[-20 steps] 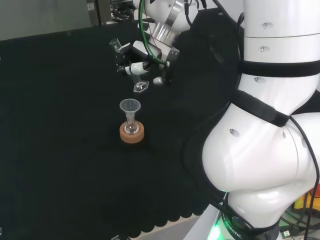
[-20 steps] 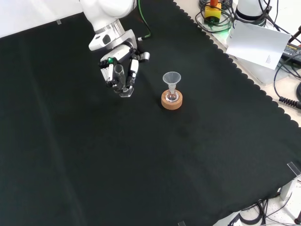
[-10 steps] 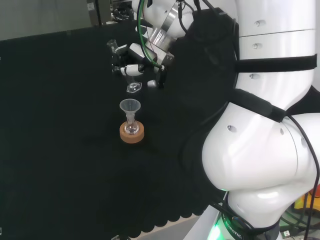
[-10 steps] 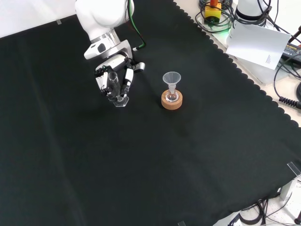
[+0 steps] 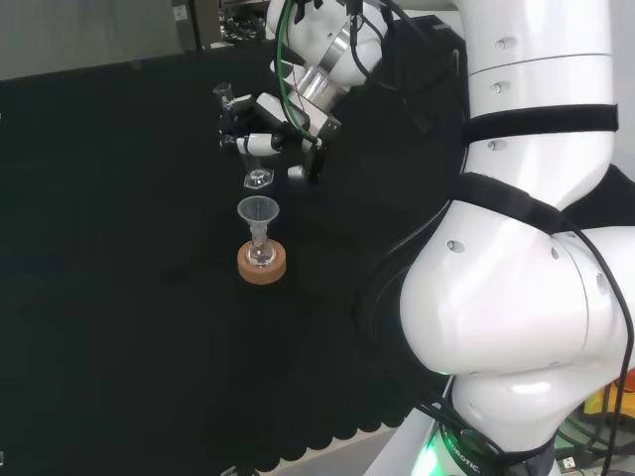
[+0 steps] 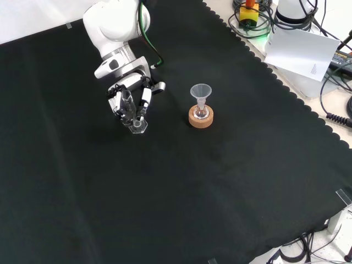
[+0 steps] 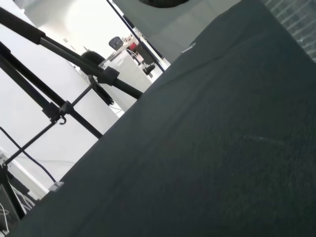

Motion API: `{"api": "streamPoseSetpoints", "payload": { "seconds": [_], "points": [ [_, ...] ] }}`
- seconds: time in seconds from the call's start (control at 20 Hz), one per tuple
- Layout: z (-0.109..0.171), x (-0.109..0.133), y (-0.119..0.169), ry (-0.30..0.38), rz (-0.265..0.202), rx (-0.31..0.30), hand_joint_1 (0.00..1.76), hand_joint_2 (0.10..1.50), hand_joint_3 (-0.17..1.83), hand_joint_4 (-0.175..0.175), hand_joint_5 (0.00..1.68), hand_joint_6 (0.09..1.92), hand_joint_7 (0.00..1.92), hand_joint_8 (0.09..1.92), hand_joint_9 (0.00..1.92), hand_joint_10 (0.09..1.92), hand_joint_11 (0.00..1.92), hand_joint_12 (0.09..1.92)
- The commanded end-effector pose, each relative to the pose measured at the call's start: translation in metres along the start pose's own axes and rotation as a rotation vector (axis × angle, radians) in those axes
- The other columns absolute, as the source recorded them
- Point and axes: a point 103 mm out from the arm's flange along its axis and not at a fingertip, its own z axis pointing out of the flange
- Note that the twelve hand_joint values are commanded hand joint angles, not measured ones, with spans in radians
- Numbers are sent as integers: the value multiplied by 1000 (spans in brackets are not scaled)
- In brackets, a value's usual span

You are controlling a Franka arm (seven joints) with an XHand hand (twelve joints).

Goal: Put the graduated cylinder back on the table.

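Hand (image 6: pixel 131 102) curled round graduated cylinder (image 6: pixel 130 110), fingers (image 6: pixel 144 99) clamped on the clear tube about midway up. In front view: hand at roughly 9 o'clock of the cork ring stand (image 6: pixel 201 117), near but apart from it, with black cloth (image 6: pixel 181 192) showing between. Cylinder close to upright, slightly tilted, open mouth at 12 o'clock above the fingers, hexagonal foot (image 6: pixel 138 127) below the fingers at 6 o'clock. Cannot tell whether the foot touches the cloth or hangs just above it (clear plastic on black, contact line not resolved).

In head view: hand (image 5: pixel 266 129) at about 12 o'clock of the stand (image 5: pixel 262 264), cylinder (image 5: pixel 246 139) running from its mouth near the top of the hand down to the foot (image 5: pixel 258 178), which sits just above the funnel rim as seen from this camera. White arm links (image 5: pixel 526 248) at 3 o'clock of the hand.

Cork ring carrying a small round-bottom flask (image 6: pixel 201 113) with a clear funnel (image 6: pixel 201 92) seated in its neck, upright (flask contents not discernible).

Wrist view: bare black cloth (image 7: pixel 207 148) sloping across, black tripod legs (image 7: pixel 59 103) beyond its edge.
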Motion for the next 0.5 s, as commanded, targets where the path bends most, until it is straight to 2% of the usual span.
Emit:
{"api": "streamPoseSetpoints", "payload": {
  "seconds": [0.05, 0.5],
  "points": [
    [3, -6, -2, 28, 2, -35, 1118, 1195, -103, -122, 942, 1097, 1340, 175, 1481, 87, 1381, 655],
    [8, -13, -5, 74, 4, -57, 1118, 1242, -175, -142, 916, 1137, 1221, 206, 1401, 87, 1268, 747]
  ]
}}
